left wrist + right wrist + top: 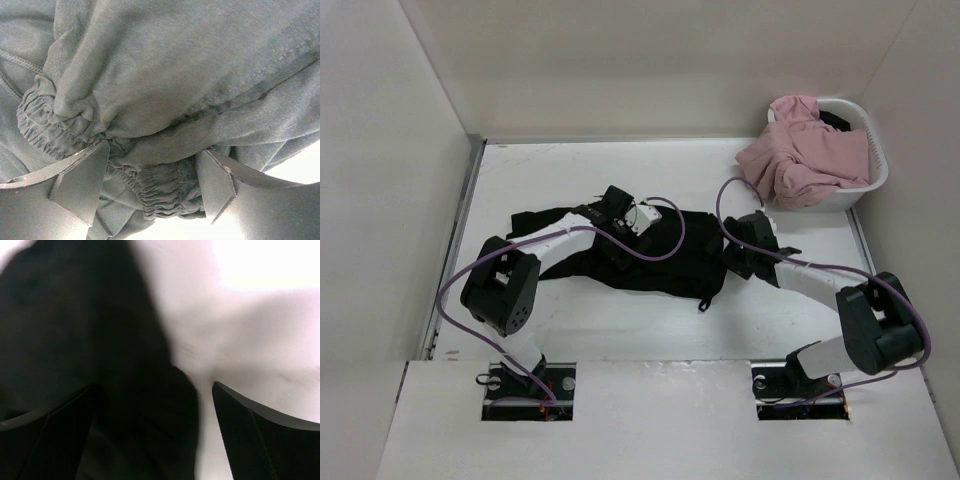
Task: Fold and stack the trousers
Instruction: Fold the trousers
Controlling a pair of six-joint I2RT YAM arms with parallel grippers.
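Where the trousers lie: the black trousers sprawl rumpled across the middle of the white table, long axis running left to right, between the two arms and not yet folded
Left gripper: the left gripper is poised over the middle of the cloth's width, about midway along its length; its wrist camera shows a gathered elastic hem bunched between the fingers and touching both inner faces
Left grip: the fingers stand apart with the wad filling the gap; whether they pinch it or merely straddle it cannot be told
Right gripper: the right gripper sits low at the right-hand end of the garment, its fingers spread wide and holding nothing
Cloth from the right fingers: the fabric comes in from the left of the wrist view and its edge ends between the fingers, with bare table by the other one, so the bulk of the cloth lies toward the left arm's side
Drawstring: a small drawstring trails off the near edge, close to the right gripper
Nearer arm: each has its own part in reach, the left the middle, the right the end; a fold across the long axis would likely mean carrying the right end leftward
Basket: a white basket holding pink garments stands at the far right corner, well apart from the trousers
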